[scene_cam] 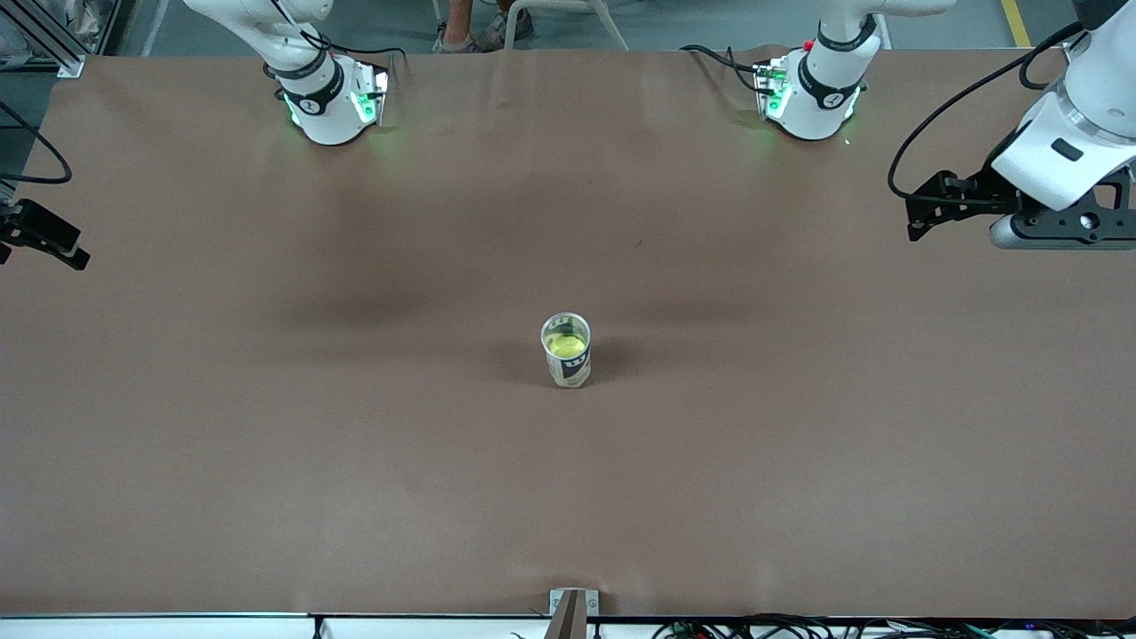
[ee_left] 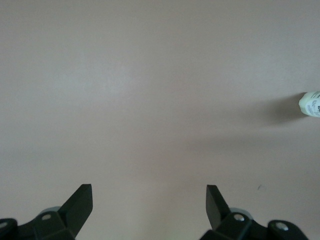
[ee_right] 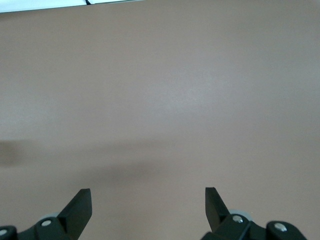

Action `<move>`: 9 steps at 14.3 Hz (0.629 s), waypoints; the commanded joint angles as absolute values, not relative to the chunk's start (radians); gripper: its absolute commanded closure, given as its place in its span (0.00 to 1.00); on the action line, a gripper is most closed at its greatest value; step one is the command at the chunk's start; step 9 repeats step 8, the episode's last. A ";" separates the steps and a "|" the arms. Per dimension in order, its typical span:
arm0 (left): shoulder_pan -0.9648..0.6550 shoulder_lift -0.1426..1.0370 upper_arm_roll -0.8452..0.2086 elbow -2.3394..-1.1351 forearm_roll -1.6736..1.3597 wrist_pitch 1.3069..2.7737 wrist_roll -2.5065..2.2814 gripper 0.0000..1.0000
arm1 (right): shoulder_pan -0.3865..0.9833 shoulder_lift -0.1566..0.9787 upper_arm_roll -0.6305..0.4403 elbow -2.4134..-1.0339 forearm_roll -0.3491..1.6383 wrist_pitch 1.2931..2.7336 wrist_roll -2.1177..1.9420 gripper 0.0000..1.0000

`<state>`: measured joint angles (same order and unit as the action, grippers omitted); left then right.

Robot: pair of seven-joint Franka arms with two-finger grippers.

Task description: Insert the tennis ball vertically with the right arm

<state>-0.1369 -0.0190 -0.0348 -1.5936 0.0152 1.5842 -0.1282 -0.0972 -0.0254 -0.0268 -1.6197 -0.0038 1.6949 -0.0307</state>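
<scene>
The yellow-green tennis ball (scene_cam: 568,344) sits inside the clear plastic can with a dark printed label (scene_cam: 566,351). That can stands upright on the brown paper-covered table (scene_cam: 355,461), roughly midway between my two arms' ends and somewhat nearer the front camera than my bases. The ball shows through the can's open mouth and clear wall, low inside it. Nothing of mine touches the can or the ball.

My right gripper (ee_right: 148,200) hangs over bare table at the right arm's end, well apart from the can. Its two black fingers (ee_right: 80,205) stand spread wide with nothing between them, only plain brown surface under them in the right wrist view. In the front view only a dark part of that hand pokes in at the edge of the picture.

My left gripper (ee_left: 149,197) hangs over the table at the left arm's end, also well apart from the can. Its black fingers (ee_left: 81,200) are parted just as wide and carry nothing. In the left wrist view a pale sliver of the can (ee_left: 310,104) shows at the frame's edge with its shadow beside it on the table.

My two white bases with green lights (scene_cam: 333,102) stand along the table's edge farthest from the front camera.
</scene>
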 commanded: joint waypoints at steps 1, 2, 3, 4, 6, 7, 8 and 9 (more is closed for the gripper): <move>-0.049 -0.020 -0.109 -1.571 0.014 1.552 -0.113 0.00 | -0.107 -0.040 -0.017 -1.628 -0.025 1.697 -0.035 0.00; -0.038 -0.018 -0.133 -1.572 0.015 1.552 -0.117 0.00 | -0.106 -0.040 -0.017 -1.628 -0.025 1.697 -0.035 0.00; -0.026 -0.014 -0.152 -1.571 0.015 1.551 -0.118 0.00 | -0.107 -0.040 -0.017 -1.628 -0.026 1.698 -0.035 0.00; -0.005 -0.014 -0.167 -1.571 0.015 1.551 -0.121 0.00 | -0.107 -0.040 -0.017 -1.628 -0.026 1.698 -0.035 0.00; 0.003 -0.014 -0.176 -1.569 0.015 1.549 -0.126 0.00 | -0.107 -0.040 -0.017 -1.628 -0.026 1.698 -0.035 0.00; 0.003 -0.014 -0.175 -1.569 0.015 1.549 -0.127 0.00 | -0.107 -0.040 -0.017 -1.628 -0.026 1.698 -0.035 0.00; 0.003 -0.014 -0.173 -1.571 0.015 1.549 -0.129 0.00 | -0.106 -0.040 -0.017 -1.628 -0.026 1.698 -0.035 0.00; 0.003 -0.014 -0.173 -1.571 0.015 1.549 -0.129 0.00 | -0.106 -0.040 -0.017 -1.628 -0.026 1.698 -0.035 0.00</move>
